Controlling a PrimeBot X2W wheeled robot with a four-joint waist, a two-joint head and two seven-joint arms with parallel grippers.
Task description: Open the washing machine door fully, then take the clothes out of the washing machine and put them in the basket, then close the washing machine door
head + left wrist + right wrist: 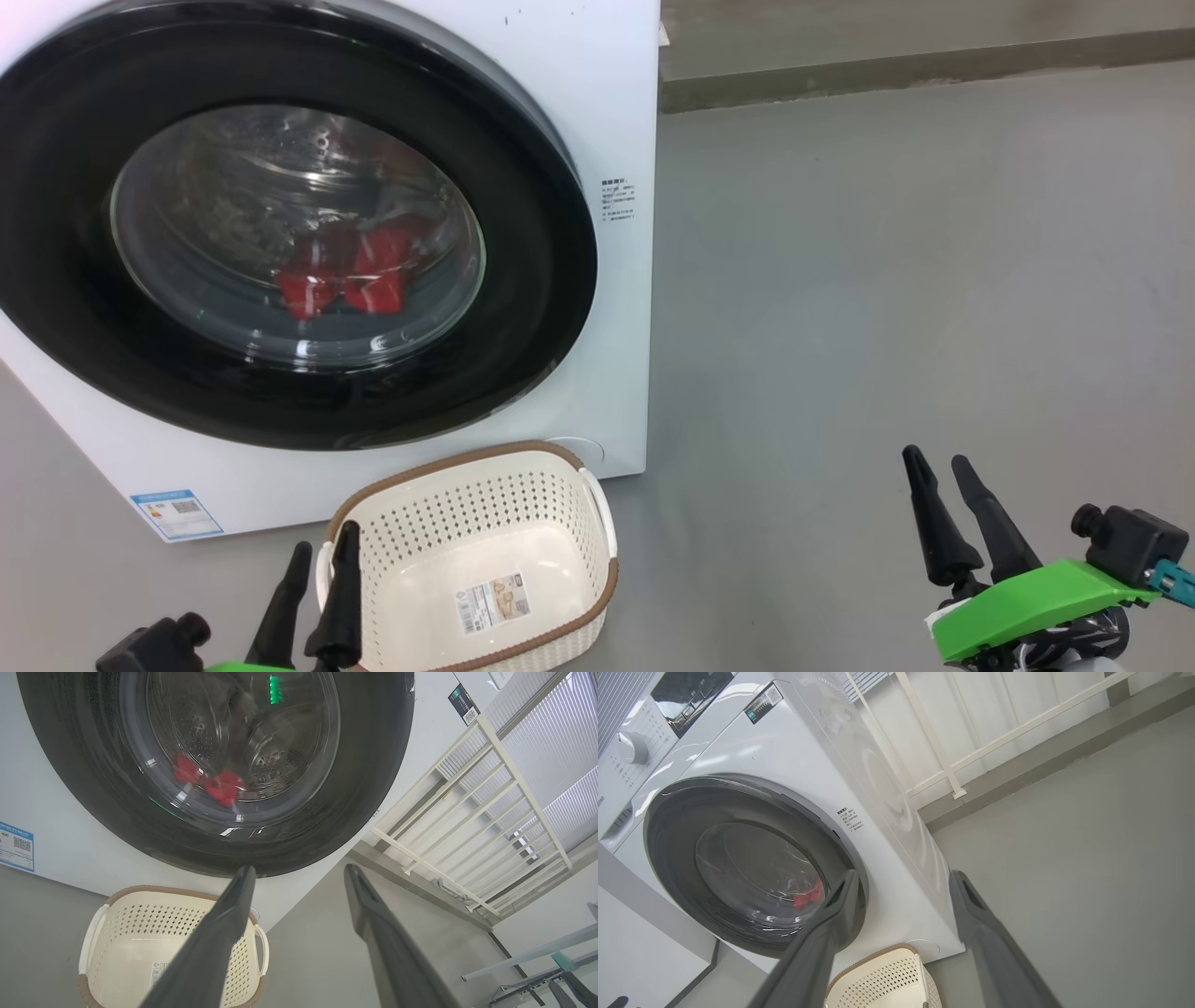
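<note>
Nearest me, my left gripper (pixel 325 539) hangs low in front of the washing machine (pixel 616 112), its two dark fingers spread apart and gripping nothing. One fingertip overlaps the far left corner of the basket (pixel 467 504) in the head view. I cannot tell whether it touches the rim or only hovers before it.

My right gripper (pixel 935 459) is also released and empty. It sits well off to the right of the washing machine, over bare grey floor (pixel 887 280), fingers pointing towards the machine's right front edge.

The basket stands on the floor just in front of the washing machine, under the lower right curve of the washing machine door (pixel 523 280). It is upright, and its pale bottom carries a label sticker.

Beyond it, the door is shut flat against the washing machine's white front, well apart from both grippers. Its glossy black rim rings the bulging glass.

Through that glass I see the clothes (pixel 373 275), a red bundle lying low inside the washing machine's steel drum, behind the door and beyond reach of either gripper.

Farther back, to the right of the washing machine, a white railing (pixel 934 742) runs along the wall.
</note>
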